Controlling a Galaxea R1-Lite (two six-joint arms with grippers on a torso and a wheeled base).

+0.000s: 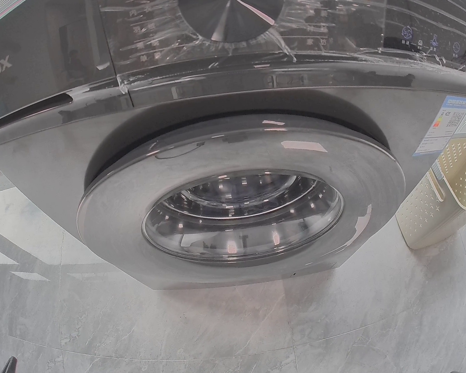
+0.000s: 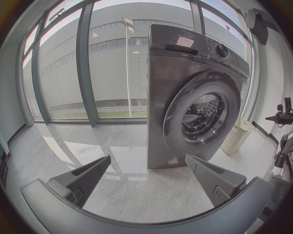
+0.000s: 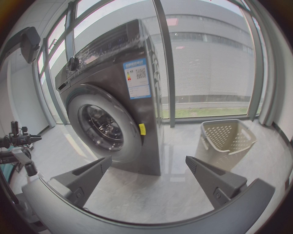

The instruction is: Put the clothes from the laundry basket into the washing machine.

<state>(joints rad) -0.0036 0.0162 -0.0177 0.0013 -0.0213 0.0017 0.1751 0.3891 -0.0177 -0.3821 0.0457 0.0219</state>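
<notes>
The right gripper (image 3: 147, 160) is spread wide and nothing is gripped in it. Ahead of it and off to its outer side, well apart, the basket (image 3: 219, 152) is stood upright, mouth up; no clothes can be made out inside. Ahead to its inner side the machine (image 3: 151, 149) is placed, its door (image 3: 100, 125) shut. The left gripper (image 2: 146, 157), likewise spread and empty, is faced by the door, the basket lying beyond the machine's far corner. The right arm is judged the nearer to the basket.
</notes>
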